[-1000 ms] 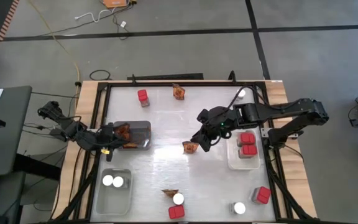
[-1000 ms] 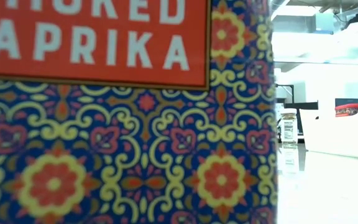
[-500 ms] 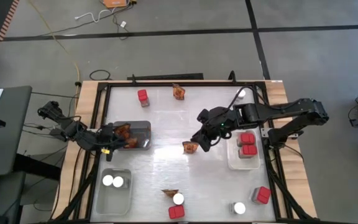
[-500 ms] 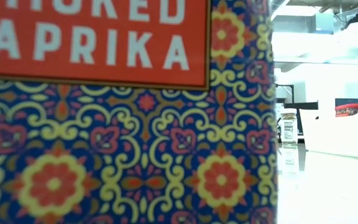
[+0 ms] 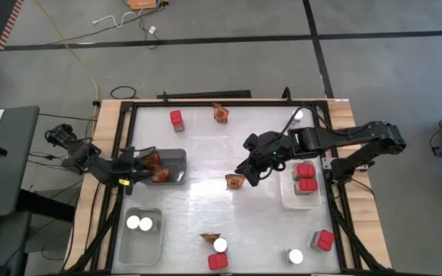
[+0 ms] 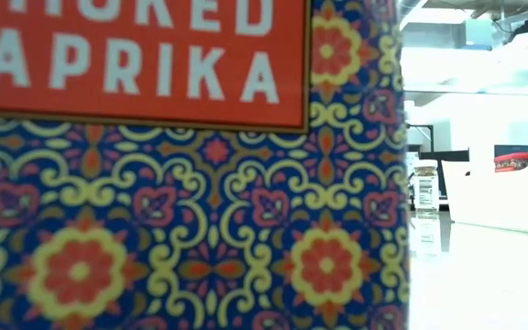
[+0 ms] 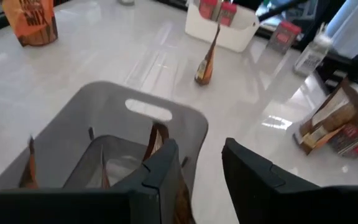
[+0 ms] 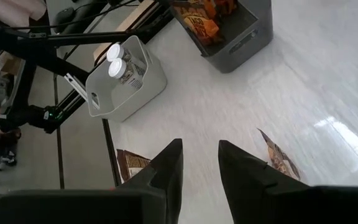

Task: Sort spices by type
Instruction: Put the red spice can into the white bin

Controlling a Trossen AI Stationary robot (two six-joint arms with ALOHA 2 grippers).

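Note:
Orange-brown packets (image 5: 153,165) stand in the grey tray (image 5: 176,159) at the table's left. My left gripper (image 5: 147,175) (image 7: 197,168) is open over that tray's near rim, one finger beside a packet (image 7: 157,138); whether they touch, I cannot tell. My right gripper (image 5: 245,175) (image 8: 201,163) is open just right of a lone packet (image 5: 235,181) (image 8: 278,158) that lies mid-table. Two red boxes (image 5: 306,177) sit in the white tray (image 5: 288,201). Two jars (image 5: 140,223) stand in the light grey tray (image 5: 156,244).
Loose items stand around the table: a red box (image 5: 176,118) and a packet (image 5: 221,113) at the far edge; a packet (image 5: 209,238), jars (image 5: 220,245) (image 5: 295,256) and red boxes (image 5: 218,261) (image 5: 324,240) at the near edge. A patterned box (image 6: 181,165) fills the low view.
My left arm has risen a little, its gripper staying over the grey tray. The right arm has kept still.

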